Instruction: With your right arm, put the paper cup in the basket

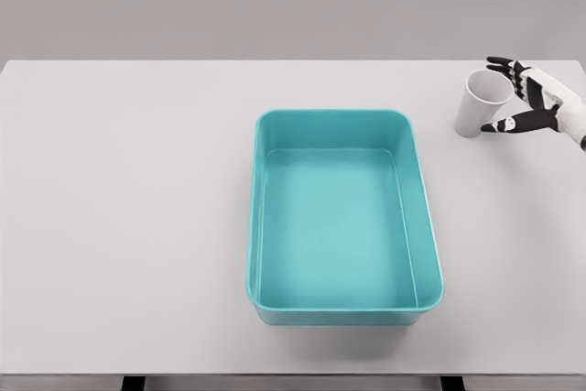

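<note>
Your right hand (529, 98) has its fingers (509, 124) spread around the paper cup (480, 103) at the worktop's (128, 190) far right, well clear of the basket (345, 217): cup looks light and crushable, so grip mid-wall gently.

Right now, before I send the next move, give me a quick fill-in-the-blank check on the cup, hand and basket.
1. The paper cup stands on the table to the ____ of the teal basket.
2. The basket holds ____.
3. The right hand has its fingers ____ beside the cup.

Missing words: right; nothing; open
</note>
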Controlling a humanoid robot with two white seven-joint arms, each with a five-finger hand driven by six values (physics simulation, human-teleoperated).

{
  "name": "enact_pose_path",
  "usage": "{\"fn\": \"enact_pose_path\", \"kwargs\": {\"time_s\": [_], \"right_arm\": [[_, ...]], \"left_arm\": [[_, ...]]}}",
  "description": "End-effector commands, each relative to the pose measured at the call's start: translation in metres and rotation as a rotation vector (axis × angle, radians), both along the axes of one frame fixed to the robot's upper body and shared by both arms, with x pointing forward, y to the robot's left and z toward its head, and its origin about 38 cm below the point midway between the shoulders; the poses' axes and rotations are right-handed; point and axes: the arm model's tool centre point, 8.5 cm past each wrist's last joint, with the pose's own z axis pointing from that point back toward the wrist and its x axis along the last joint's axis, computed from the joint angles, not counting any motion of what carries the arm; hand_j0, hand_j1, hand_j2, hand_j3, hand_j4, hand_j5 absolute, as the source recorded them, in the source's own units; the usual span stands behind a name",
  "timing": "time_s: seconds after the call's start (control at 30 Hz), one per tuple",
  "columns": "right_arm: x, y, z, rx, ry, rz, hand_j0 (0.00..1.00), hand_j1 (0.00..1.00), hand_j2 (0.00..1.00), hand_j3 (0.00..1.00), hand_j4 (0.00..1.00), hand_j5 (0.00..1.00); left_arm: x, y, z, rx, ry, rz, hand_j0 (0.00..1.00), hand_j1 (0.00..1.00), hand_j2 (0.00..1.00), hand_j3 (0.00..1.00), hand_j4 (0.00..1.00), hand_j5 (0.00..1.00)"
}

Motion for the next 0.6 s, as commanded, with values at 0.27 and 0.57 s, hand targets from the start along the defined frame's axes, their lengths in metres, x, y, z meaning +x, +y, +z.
{"fn": "enact_pose_path", "kwargs": {"time_s": [0.27,0.57], "right_arm": [[0.002,0.006,0.003,-0.001,-0.006,0.018,1.00,1.00,1.00,1.00,1.00,1.00],[0.004,0.014,0.003,-0.003,-0.006,0.036,1.00,1.00,1.00,1.00,1.00,1.00]], "left_arm": [[0.000,0.000,0.000,0.000,0.001,0.001,1.00,1.00,1.00,1.00,1.00,1.00],[0.000,0.000,0.000,0.000,-0.001,0.001,1.00,1.00,1.00,1.00,1.00,1.00]]}}
